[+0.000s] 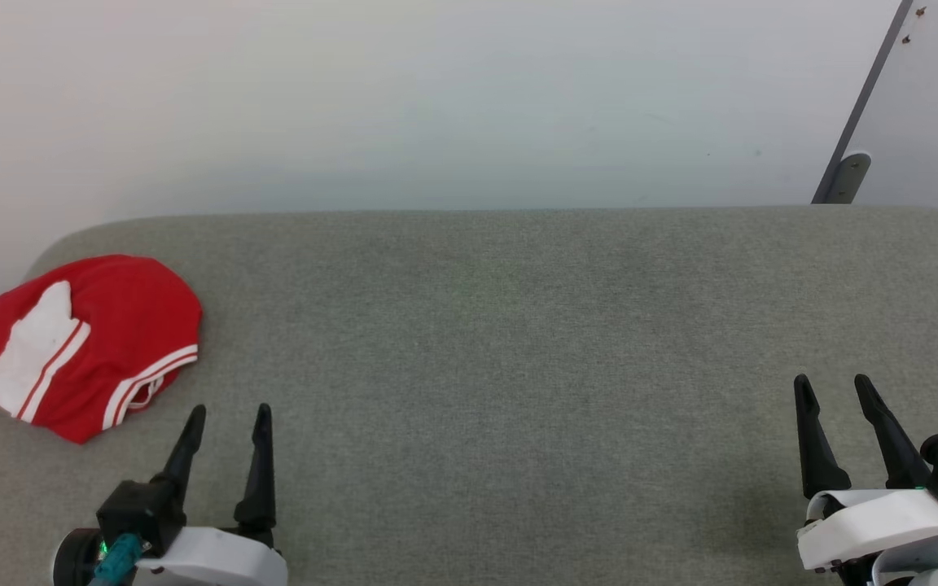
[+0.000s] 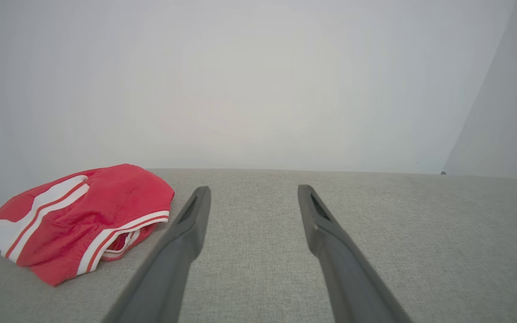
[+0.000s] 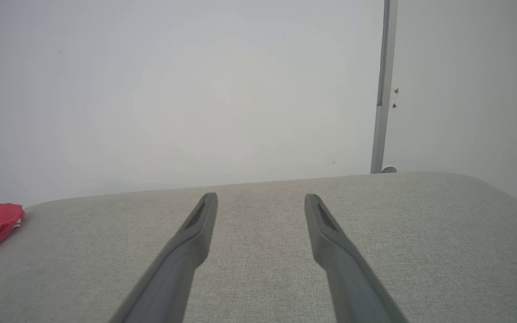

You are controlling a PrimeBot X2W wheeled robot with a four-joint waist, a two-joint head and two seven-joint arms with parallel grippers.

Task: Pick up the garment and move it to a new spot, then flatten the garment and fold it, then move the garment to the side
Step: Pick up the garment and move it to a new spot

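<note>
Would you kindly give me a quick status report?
Left gripper open, empty; right gripper open, empty. Garment bunched at cushion left end, untouched. Nothing in the way.

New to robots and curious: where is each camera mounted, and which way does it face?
Head view: on the head, looking down at the grey fabric surface; left jaws and right jaws, open, at the bottom corners.
Left wrist view: on that wrist, along the left jaws toward the wall.
Right wrist view: same, along the right jaws.
All share the red-and-white cloth, far left.
</note>
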